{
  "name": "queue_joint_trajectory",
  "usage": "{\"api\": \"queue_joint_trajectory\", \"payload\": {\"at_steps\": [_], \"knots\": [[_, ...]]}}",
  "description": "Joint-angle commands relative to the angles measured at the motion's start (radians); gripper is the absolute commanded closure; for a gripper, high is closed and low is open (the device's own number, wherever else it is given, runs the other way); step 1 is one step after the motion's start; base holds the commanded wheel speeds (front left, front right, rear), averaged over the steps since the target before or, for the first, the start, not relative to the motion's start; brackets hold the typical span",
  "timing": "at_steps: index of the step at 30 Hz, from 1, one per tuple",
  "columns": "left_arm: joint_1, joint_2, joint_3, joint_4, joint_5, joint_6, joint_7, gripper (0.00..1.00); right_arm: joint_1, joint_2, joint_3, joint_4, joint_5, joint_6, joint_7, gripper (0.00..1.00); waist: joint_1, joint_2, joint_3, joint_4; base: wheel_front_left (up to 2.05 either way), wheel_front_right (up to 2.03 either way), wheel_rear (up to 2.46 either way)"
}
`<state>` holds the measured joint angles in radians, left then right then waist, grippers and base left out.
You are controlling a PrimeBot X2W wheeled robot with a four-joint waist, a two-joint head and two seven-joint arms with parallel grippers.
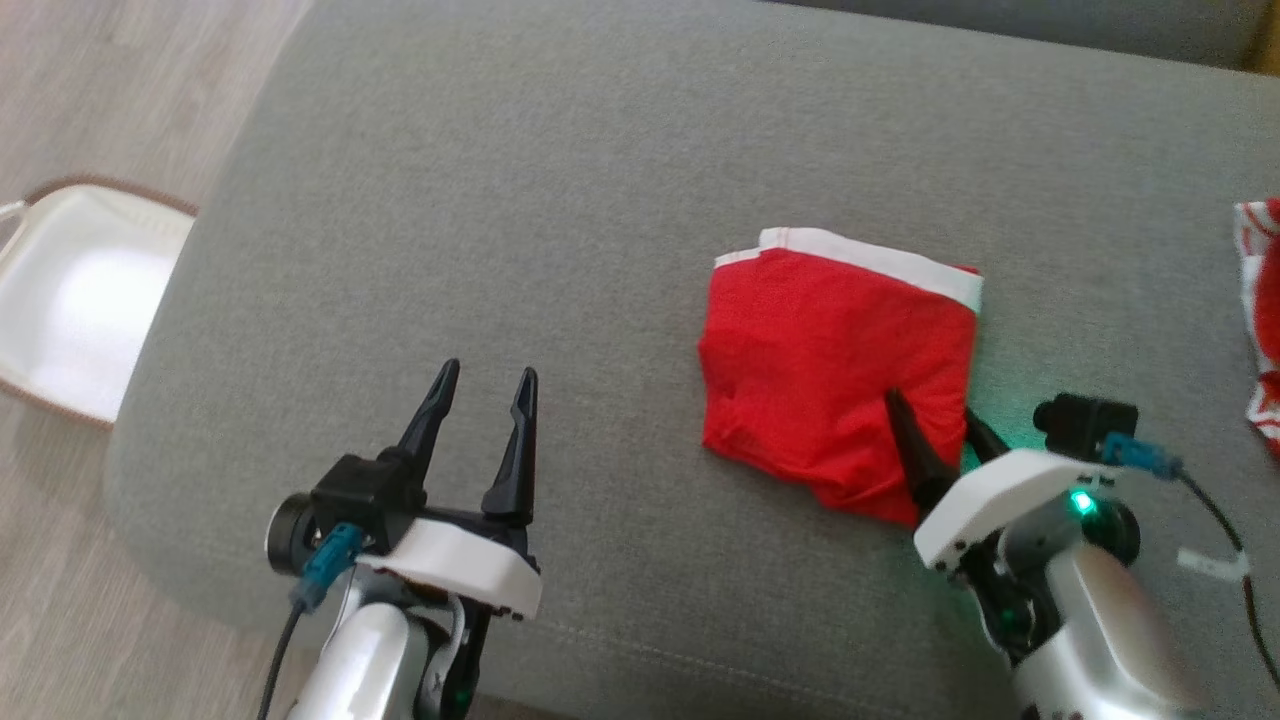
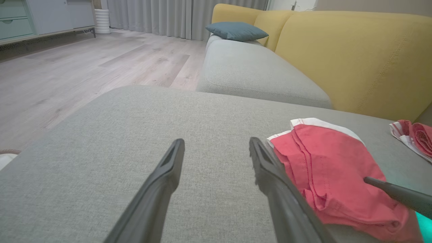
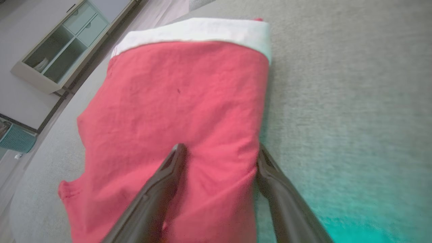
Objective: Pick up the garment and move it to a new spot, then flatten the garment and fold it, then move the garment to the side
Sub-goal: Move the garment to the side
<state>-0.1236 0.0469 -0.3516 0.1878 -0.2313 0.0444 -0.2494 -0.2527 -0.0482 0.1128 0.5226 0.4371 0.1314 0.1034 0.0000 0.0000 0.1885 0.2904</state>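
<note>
The garment (image 1: 830, 370) is red with a white waistband and lies folded into a rough square on the grey cushion (image 1: 500, 200). My right gripper (image 1: 932, 408) stands open at its near right corner. In the right wrist view one finger (image 3: 158, 189) lies over the red fabric (image 3: 175, 101) and the other runs along its right edge; the right gripper (image 3: 221, 147) grips nothing. My left gripper (image 1: 489, 372) is open over bare cushion, well left of the garment. In the left wrist view the left gripper (image 2: 216, 141) points past the garment (image 2: 330, 168), which lies beside its right finger.
A second red-and-white cloth (image 1: 1262, 320) lies at the cushion's right edge. A white basket (image 1: 70, 300) stands on the wooden floor to the left. The left wrist view shows a yellow sofa back (image 2: 354, 57) and a blue pillow (image 2: 236, 31) beyond.
</note>
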Motion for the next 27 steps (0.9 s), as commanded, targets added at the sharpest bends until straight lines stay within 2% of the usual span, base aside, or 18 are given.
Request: {"api": "queue_joint_trajectory", "payload": {"at_steps": [1, 5, 6, 7, 8, 13, 20, 22, 27], "knots": [[-0.049, 0.003, 0.022, -0.036, -0.005, 0.006, -0.012, 0.0, -0.046, -0.002, 0.02, -0.011, 0.009, -0.001, 0.011, 0.0, 0.0, 0.0, 0.021, 0.022, 0.0, 0.0, 0.0], [-0.058, 0.003, 0.017, -0.037, -0.005, 0.008, -0.012, 0.0, -0.073, -0.002, 0.019, 0.05, -0.021, -0.001, 0.033, 0.0, 0.0, 0.0, 0.033, 0.039, 0.0, 0.0, 0.0], [-0.059, 0.003, 0.017, -0.036, -0.005, 0.009, -0.012, 0.0, -0.078, -0.002, 0.018, 0.062, -0.031, -0.001, 0.033, 0.31, 0.0, 0.0, 0.033, 0.04, 0.0, 0.0, 0.0], [-0.06, 0.003, 0.018, -0.035, -0.004, 0.01, -0.012, 0.0, -0.082, -0.002, 0.019, 0.072, -0.043, -0.001, 0.03, 0.78, 0.0, 0.0, 0.033, 0.041, 0.0, 0.0, 0.0], [-0.06, 0.003, 0.021, -0.034, -0.003, 0.011, -0.012, 0.0, -0.086, -0.002, 0.022, 0.079, -0.058, -0.001, 0.025, 1.0, 0.0, 0.0, 0.031, 0.039, 0.0, 0.0, 0.0], [-0.052, 0.003, 0.043, -0.029, 0.014, 0.008, -0.012, 0.0, -0.103, -0.023, 0.069, 0.087, -0.141, -0.001, -0.021, 1.0, 0.0, 0.0, 0.004, 0.004, 0.0, 0.0, 0.0], [-0.035, 0.003, 0.053, -0.021, 0.027, -0.004, -0.012, 0.0, -0.127, -0.12, 0.162, 0.058, -0.257, -0.001, -0.075, 1.0, 0.0, 0.0, -0.054, -0.081, 0.0, 0.0, 0.0], [-0.027, 0.003, 0.058, -0.021, 0.031, -0.007, -0.012, 0.0, -0.149, -0.189, 0.217, 0.028, -0.28, -0.001, -0.066, 1.0, 0.0, 0.0, -0.068, -0.125, 0.0, 0.0, 0.0], [-0.029, 0.003, 0.066, -0.027, 0.036, -0.012, -0.012, 0.0, -0.209, -0.354, 0.3, -0.031, -0.256, -0.001, -0.013, 1.0, 0.0, 0.0, -0.06, -0.181, 0.0, 0.0, 0.0]]}}
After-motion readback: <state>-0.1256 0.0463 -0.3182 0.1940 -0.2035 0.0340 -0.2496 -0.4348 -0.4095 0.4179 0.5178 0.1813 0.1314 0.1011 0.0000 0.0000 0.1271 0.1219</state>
